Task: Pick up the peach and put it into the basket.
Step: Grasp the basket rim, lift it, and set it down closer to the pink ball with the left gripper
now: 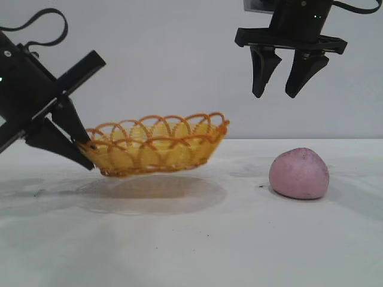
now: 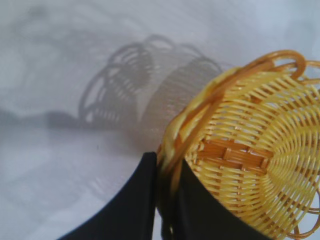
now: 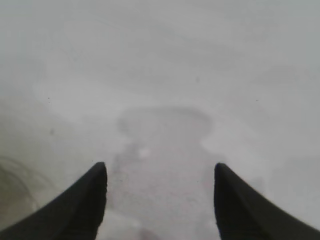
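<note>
Wicker basket point(image 1: 157, 145) rim in left gripper point(image 1: 81, 146), tilted off table point(image 1: 191, 239).

basket point(image 2: 260, 150) cut off at wrist view's edge, left claw point(image 2: 167, 205) partly cropped

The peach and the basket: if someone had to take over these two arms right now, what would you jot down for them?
Left hand: shut on the rim of the basket, holding it tilted, clear of the table; its shadow lies beneath.
Right hand: open, empty, high up, slightly to the left of the peach.
Peach: resting on the table to the right of the basket, apart from it, untouched.
Done: basket gripped and raised.
Left: lower the right hand, grasp the peach, carry it over and drop it into the basket.
</note>
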`<state>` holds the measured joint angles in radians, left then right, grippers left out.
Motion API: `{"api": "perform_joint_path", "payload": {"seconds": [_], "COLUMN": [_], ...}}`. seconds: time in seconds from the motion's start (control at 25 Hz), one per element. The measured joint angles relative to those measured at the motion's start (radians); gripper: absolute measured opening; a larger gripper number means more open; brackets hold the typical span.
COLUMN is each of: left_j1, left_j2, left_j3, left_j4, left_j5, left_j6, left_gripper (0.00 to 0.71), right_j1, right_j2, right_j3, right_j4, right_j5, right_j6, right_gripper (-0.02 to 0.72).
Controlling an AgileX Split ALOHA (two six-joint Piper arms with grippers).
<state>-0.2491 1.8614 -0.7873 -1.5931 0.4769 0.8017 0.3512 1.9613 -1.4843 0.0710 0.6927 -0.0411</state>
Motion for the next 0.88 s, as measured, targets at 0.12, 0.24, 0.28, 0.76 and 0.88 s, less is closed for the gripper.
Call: {"api": "perform_joint_path", "payload": {"seconds": [0.12, 0.24, 0.28, 0.76, 0.88], "left_j1": [-0.012, -0.012, -0.012, -0.012, -0.012], "left_j2": [-0.002, -0.004, -0.004, -0.004, -0.006], "left_j3": [0.0, 0.0, 0.0, 0.0, 0.0], "left_j4": [-0.027, -0.036, -0.035, 0.035, 0.067], "left_j5": [-0.014, -0.027, -0.032, -0.003, 0.017], "left_j6": [0.004, 0.006, 0.006, -0.007, -0.015], "left_gripper": [0.0, 0.07, 0.07, 0.338, 0.349], "right_j1": [0.0, 0.0, 0.0, 0.0, 0.0], "right_j2": [0.0, 0.0, 0.0, 0.0, 0.0], "right_j3": [0.0, 0.0, 0.0, 0.0, 0.0], "right_j4": [0.002, 0.002, 0.004, 0.006, 0.006], "right_j5": [0.0, 0.0, 0.0, 0.0, 0.0], "right_j6": [0.0, 0.0, 0.0, 0.0, 0.0], "right_gripper": [0.401, 0.401, 0.401, 0.401, 0.401]}}
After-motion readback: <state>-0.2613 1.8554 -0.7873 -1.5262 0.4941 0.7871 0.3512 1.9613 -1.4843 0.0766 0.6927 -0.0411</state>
